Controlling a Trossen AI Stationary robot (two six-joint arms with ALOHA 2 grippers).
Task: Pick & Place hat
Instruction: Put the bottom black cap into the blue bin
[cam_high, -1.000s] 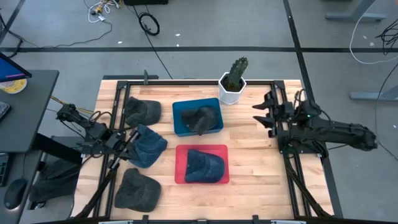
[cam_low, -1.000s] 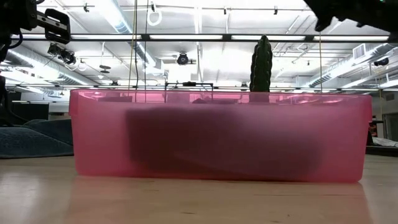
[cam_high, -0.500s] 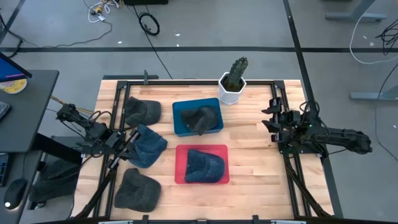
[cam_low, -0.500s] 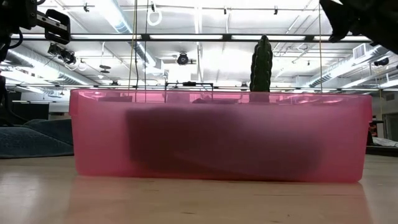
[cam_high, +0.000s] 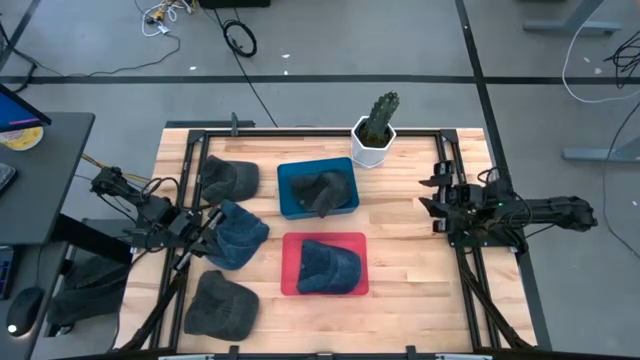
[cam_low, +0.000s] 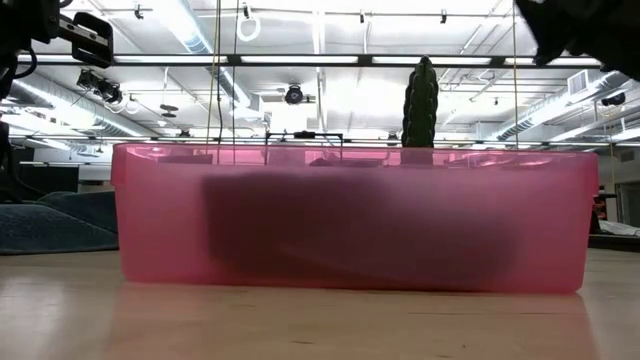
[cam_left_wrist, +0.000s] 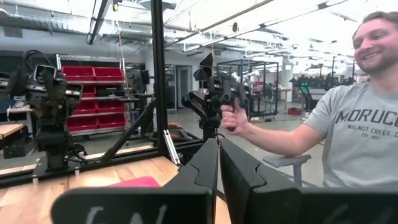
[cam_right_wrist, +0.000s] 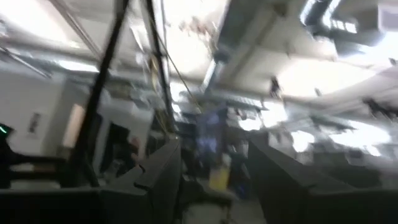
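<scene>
While both of your arms sit back at the table's edges, the hats lie untouched on the wooden table (cam_high: 410, 260). Your left gripper (cam_high: 212, 222) rests at the table's left side, just at the edge of a blue denim hat (cam_high: 238, 236); its wrist view shows the two dark fingers (cam_left_wrist: 205, 163) pressed close together with nothing between them. Your right gripper (cam_high: 437, 196) hangs over the table's right rail, well apart from every hat, and its wrist view shows the fingers (cam_right_wrist: 163, 168) spread wide and empty, aimed up at the ceiling lights.

One dark blue hat (cam_high: 328, 265) lies inside the red bin (cam_high: 290, 285) near the table's centre; from table height it reads as a dark mass through the pink wall. A dark grey hat (cam_high: 322, 190) sits in the blue bin (cam_high: 285, 200) just behind it. Two more dark hats lie loose on the left, one at the back (cam_high: 230, 178) and one at the front (cam_high: 220, 304). A potted cactus (cam_high: 376, 128) stands at the back edge. Beyond the table, a person in a grey T-shirt (cam_left_wrist: 354, 143) grips a control handle (cam_left_wrist: 229, 99).
</scene>
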